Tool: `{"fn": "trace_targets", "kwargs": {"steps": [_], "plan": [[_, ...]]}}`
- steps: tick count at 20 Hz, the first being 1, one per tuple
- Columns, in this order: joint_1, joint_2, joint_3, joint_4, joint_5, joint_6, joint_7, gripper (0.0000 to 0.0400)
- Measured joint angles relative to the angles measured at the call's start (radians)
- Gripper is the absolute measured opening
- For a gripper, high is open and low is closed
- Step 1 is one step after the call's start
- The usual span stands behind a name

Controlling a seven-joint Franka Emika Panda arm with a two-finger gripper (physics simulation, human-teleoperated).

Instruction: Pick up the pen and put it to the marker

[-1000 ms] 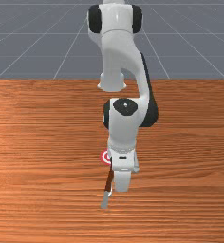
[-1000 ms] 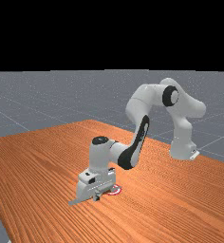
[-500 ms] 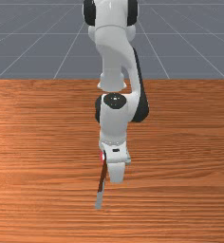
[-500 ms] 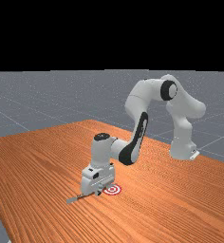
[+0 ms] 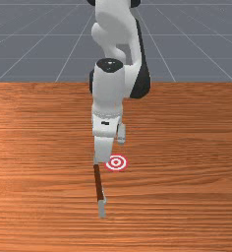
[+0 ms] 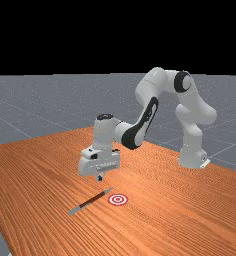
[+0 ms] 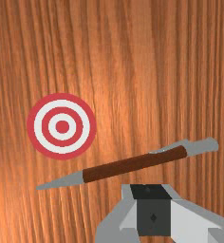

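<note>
1. Pen (image 5: pixel 99 183), with a brown barrel and grey ends, lay flat on the orange-brown table (image 5: pixel 187 211), left of centre in the front view. Its clipped, blunt end was nearest, its pointed end farther back.
2. Red-and-white ringed marker (image 5: pixel 116 162) lay flat just beside the pen's pointed end, to its right in the front view, the two not touching.
3. Gripper (image 6: pixel 100 178) hung above the table, clear of the pen, its two fingers drawn together with nothing between them. In the wrist view the tips appeared beside the brown barrel.
4. White-and-grey arm (image 5: pixel 108 91) stretched back from the gripper toward the far side in the front view.
</note>
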Motion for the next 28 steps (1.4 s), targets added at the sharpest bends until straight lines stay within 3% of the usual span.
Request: {"fn": "trace_targets", "kwargs": {"steps": [4,8,9,10,11,13,16,17,19,20,21,22,28], "plan": [[0.002,0.254,0.012,0.471,0.007,-0.207,-0.029,0.0000],[0.011,0.339,0.010,0.586,0.008,-0.229,-0.015,0.0000],[0.005,0.466,0.022,0.814,0.007,-0.386,-0.078,0.0000],[0.005,0.474,0.022,0.793,0.006,-0.357,-0.076,0.0000],[-0.010,0.394,0.036,0.605,-0.002,-0.204,-0.129,0.0000],[-0.066,0.408,0.064,0.624,-0.006,-0.208,-0.283,0.0000],[-0.130,0.439,0.050,0.681,0.007,-0.232,-0.310,0.0000],[-0.127,0.478,0.031,0.757,0.013,-0.290,-0.251,0.0000],[-0.131,0.475,0.031,0.713,0.013,-0.232,-0.249,0.0000],[-0.128,0.553,0.028,0.838,0.012,-0.305,-0.251,0.0000],[-0.128,0.564,0.028,0.841,0.012,-0.299,-0.251,0.0000],[-0.125,0.527,0.023,0.753,0.015,-0.231,-0.218,0.0000],[-0.018,0.496,-0.003,0.695,0.020,-0.221,-0.002,0.0000]]}}
